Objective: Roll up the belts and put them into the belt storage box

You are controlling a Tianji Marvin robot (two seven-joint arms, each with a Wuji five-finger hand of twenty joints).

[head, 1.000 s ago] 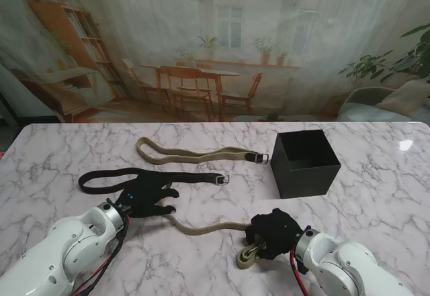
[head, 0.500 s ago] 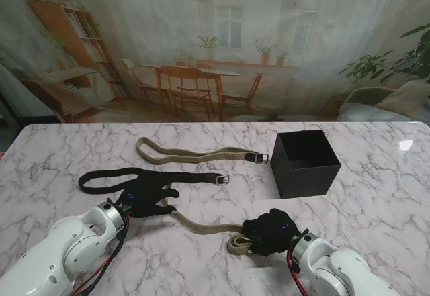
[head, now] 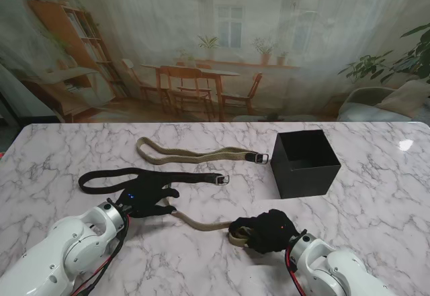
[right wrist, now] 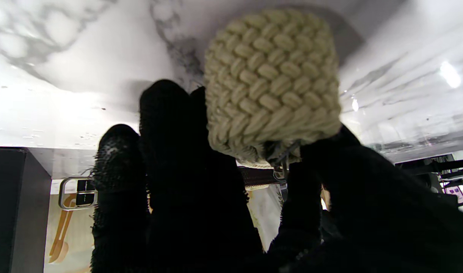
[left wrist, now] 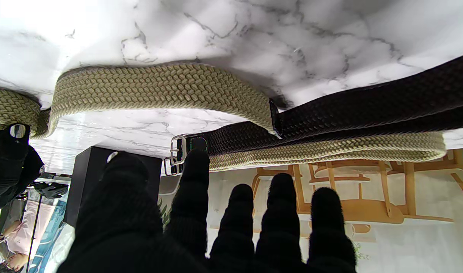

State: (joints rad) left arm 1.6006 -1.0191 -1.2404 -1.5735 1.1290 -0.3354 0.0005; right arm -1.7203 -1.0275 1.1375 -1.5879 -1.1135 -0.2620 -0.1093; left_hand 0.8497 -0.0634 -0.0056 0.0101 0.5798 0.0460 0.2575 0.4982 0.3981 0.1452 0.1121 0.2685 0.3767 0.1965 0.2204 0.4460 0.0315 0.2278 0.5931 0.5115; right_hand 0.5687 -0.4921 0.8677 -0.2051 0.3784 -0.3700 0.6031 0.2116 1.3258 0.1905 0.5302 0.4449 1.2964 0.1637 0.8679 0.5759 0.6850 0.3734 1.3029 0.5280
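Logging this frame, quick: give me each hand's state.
Left hand: open, fingers spread, holding nothing.
Right hand: shut on the rolled end of the tan belt.

Stand cam high, looking down; wrist cams low, close, both w/ black box (head: 306, 164) in view.

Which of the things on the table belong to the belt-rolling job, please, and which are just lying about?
Belonging:
- near tan belt, being rolled by right hand
- black belt, beside left hand
- far tan belt
- storage box

Lying about:
- nothing visible
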